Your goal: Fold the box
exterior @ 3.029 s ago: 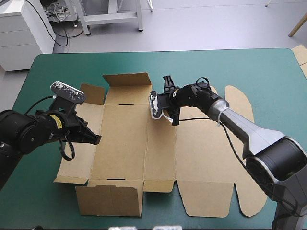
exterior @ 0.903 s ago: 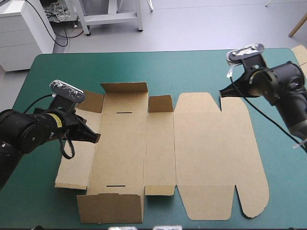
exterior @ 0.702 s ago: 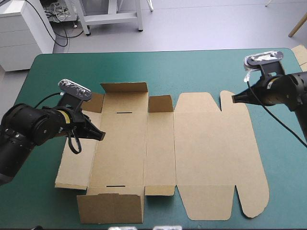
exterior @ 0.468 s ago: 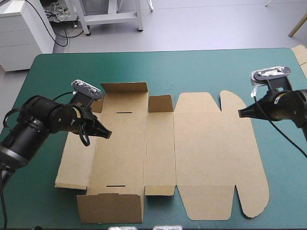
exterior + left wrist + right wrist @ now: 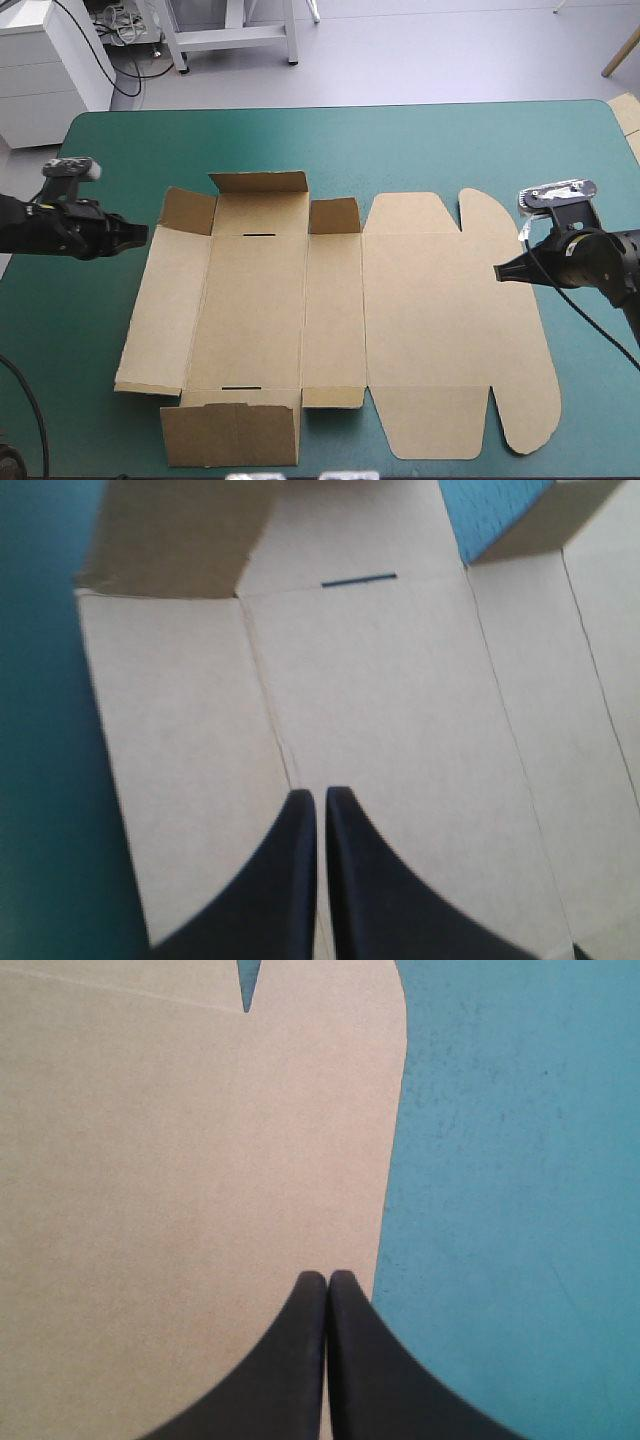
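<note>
Left arm (image 5: 62,229) retreated — beyond box (image 5: 430,300) edge.

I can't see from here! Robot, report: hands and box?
Left gripper shut, left of the box. Right gripper shut, over its right edge. Box mostly flat, some flaps raised. Nothing blocking.

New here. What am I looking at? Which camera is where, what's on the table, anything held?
A two-armed robot works at a table with a teal-green cover. The high view looks down from above and behind it. The other two come from a camera on each wrist, looking along that arm's end effector, so the black fins are its own fingers. On the table lies the box: a cut sheet of brown board, mostly flat, a few flaps on its left half raised. The left end effector is shut, off the box's left edge; the right end effector is shut at its right edge. Neither holds anything.
</note>
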`<state>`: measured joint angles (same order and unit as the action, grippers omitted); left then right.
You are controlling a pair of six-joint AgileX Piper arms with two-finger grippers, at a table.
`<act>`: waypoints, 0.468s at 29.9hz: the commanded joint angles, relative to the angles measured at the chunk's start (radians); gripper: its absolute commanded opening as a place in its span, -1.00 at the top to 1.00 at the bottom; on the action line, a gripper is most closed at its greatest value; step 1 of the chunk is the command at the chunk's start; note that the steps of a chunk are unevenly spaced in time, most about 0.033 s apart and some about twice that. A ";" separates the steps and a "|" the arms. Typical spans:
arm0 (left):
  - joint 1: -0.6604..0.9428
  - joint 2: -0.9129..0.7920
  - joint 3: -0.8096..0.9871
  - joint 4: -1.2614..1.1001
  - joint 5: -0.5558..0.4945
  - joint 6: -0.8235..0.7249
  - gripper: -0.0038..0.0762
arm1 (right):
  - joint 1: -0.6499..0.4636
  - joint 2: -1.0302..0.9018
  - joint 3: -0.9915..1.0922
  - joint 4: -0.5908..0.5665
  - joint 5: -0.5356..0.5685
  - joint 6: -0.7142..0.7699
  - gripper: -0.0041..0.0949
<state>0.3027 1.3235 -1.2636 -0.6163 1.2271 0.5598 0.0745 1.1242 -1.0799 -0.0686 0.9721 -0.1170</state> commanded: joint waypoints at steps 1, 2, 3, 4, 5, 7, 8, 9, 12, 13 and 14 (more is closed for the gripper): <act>0.147 -0.025 -0.032 -0.129 0.048 0.039 0.86 | -0.009 -0.024 -0.015 0.002 -0.058 -0.010 0.96; 0.191 -0.025 -0.032 -0.129 0.048 0.042 0.86 | -0.009 -0.024 -0.015 0.002 -0.060 -0.010 0.96; 0.232 -0.025 -0.032 -0.131 0.048 0.060 0.86 | -0.009 -0.024 -0.014 0.001 -0.060 -0.010 0.96; 0.263 -0.025 -0.032 -0.131 0.048 0.076 0.86 | -0.009 -0.024 -0.014 -0.002 -0.060 -0.010 0.96; 0.300 -0.025 -0.032 -0.131 0.048 0.095 0.86 | -0.009 -0.024 -0.014 -0.006 -0.060 -0.010 0.96; 0.365 -0.025 -0.032 -0.127 0.048 0.139 0.86 | -0.009 -0.024 -0.014 -0.013 -0.060 -0.010 0.96; 0.393 -0.025 -0.032 -0.127 0.048 0.155 0.86 | -0.009 -0.024 -0.014 -0.013 -0.060 -0.010 0.96; 0.415 -0.025 -0.032 -0.127 0.048 0.155 0.86 | -0.009 -0.024 -0.014 -0.013 -0.060 -0.010 0.96; 0.455 -0.025 -0.032 -0.120 0.034 0.156 0.86 | -0.009 -0.024 -0.014 -0.011 -0.061 -0.010 0.96; 0.463 -0.023 -0.032 -0.117 0.026 0.143 0.86 | -0.009 -0.024 -0.014 -0.008 -0.064 -0.010 0.96; 0.470 -0.020 -0.032 -0.119 0.028 0.117 0.86 | -0.009 -0.024 -0.014 -0.006 -0.067 -0.010 0.96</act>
<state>0.7516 1.3232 -1.2636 -0.6808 1.2310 0.7062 0.0745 1.1235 -1.0735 -0.0700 0.9568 -0.1170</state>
